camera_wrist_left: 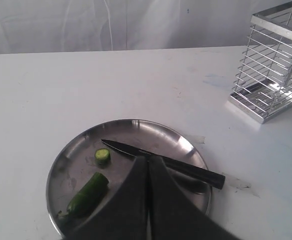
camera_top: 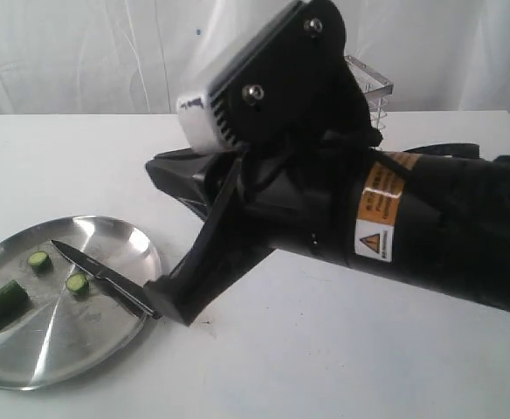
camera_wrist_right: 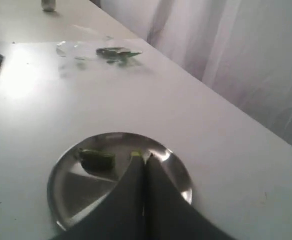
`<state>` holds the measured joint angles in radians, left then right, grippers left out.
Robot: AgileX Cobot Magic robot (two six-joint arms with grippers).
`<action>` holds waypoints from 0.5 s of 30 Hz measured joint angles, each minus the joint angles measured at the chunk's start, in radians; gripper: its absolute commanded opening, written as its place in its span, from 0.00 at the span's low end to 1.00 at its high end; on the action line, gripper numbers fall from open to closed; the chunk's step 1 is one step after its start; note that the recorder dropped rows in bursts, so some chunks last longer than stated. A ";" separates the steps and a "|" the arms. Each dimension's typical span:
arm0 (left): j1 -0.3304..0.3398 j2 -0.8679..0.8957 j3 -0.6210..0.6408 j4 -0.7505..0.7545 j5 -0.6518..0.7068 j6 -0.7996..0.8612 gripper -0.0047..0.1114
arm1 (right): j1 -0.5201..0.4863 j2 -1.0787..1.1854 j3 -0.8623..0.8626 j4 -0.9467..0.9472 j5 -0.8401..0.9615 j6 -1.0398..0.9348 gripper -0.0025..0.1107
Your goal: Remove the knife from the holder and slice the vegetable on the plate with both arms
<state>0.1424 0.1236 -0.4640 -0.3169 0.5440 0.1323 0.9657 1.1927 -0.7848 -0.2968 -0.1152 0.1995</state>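
Knife (camera_wrist_left: 156, 158): lying flat across the plate (camera_wrist_left: 181, 142), handle poking past the rim.
Vegetable (camera_wrist_left: 87, 194): on the plate, one slice (camera_wrist_left: 102, 156) beside the blade.
Holder (camera_wrist_left: 273, 65): upright on the counter (camera_wrist_left: 61, 90), well apart.
Left gripper (camera_wrist_left: 147, 200): pressed together, holding nothing.
Right gripper (camera_wrist_right: 143, 200): fingers together in the air beside the plate.

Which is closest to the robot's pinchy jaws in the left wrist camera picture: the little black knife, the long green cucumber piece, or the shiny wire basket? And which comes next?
1. The small black-handled knife: lies on the round steel plate, right at the tips of the left gripper.
2. The dark-green cucumber piece: on the plate, off to one side of the jaws.
3. The tall silver wire basket: standing on the white table, well beyond the plate.
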 measured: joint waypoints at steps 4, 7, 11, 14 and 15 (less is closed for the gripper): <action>0.000 0.000 0.005 -0.002 -0.004 0.002 0.04 | -0.083 0.063 0.000 0.102 0.000 -0.005 0.02; 0.000 0.000 0.040 -0.004 -0.042 0.002 0.04 | -0.148 0.100 0.000 0.143 0.000 -0.005 0.02; 0.000 -0.007 0.166 -0.004 -0.280 0.002 0.04 | -0.212 0.126 0.000 0.163 -0.015 -0.008 0.02; 0.000 -0.024 0.269 -0.002 -0.462 0.002 0.04 | -0.245 0.126 0.000 0.164 -0.055 -0.008 0.02; 0.000 -0.031 0.293 -0.002 -0.504 0.002 0.04 | -0.255 0.126 0.000 0.165 -0.068 -0.008 0.02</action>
<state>0.1424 0.0930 -0.1706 -0.3192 0.0401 0.1346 0.7104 1.3184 -0.7848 -0.1313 -0.1828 0.1914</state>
